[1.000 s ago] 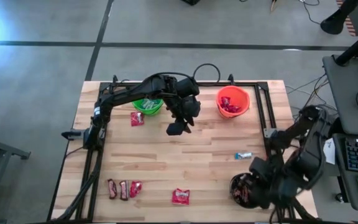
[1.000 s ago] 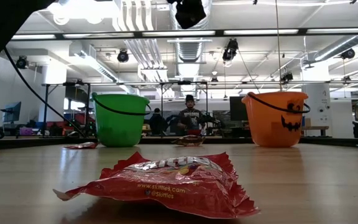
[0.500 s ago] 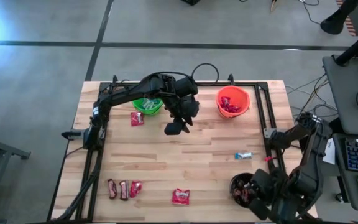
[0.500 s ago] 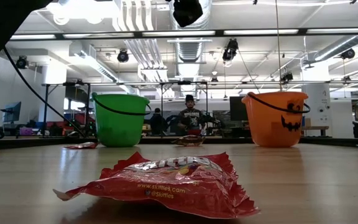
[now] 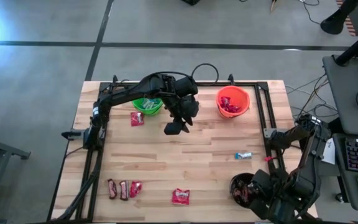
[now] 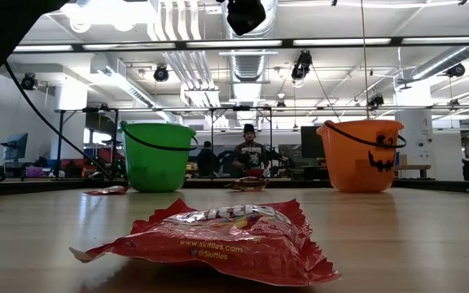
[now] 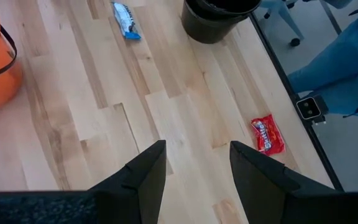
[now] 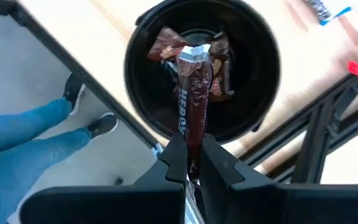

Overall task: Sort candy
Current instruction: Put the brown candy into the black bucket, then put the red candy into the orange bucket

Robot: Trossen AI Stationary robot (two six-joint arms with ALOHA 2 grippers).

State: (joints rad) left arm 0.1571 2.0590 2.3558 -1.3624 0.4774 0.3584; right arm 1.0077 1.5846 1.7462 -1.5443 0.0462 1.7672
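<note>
High view: grey floor around a wooden tabletop (image 5: 166, 162). Left end effector (image 5: 174, 127) hangs at upper centre, between green bucket (image 5: 146, 106) and orange bucket (image 5: 233, 102). Right end effector (image 5: 260, 202) at lower right, by the black bucket (image 5: 240, 188). Loose candy: red packet (image 5: 137, 119) left of the left end effector, blue bar (image 5: 243, 155) centre right, red packet (image 5: 180, 196) bottom centre, and a cluster (image 5: 123, 188) at lower left.

Low view: workshop behind; red packet (image 6: 218, 240) fills the foreground, buckets far back.

Left wrist view: fingers (image 7: 145, 177) apart, nothing between them; bare wood ahead, blue bar (image 7: 126, 12) top centre.

Right wrist view: fingers (image 8: 176, 158) clamped on a brown bar (image 8: 191, 99), long axis running up the frame, hanging directly over the black bucket's mouth; brown bars already inside. A person's legs show at left.

Judgement: release should drop cleanly inside the rim. Left arm is nearer the upper red packet, with open wood around it.
</note>
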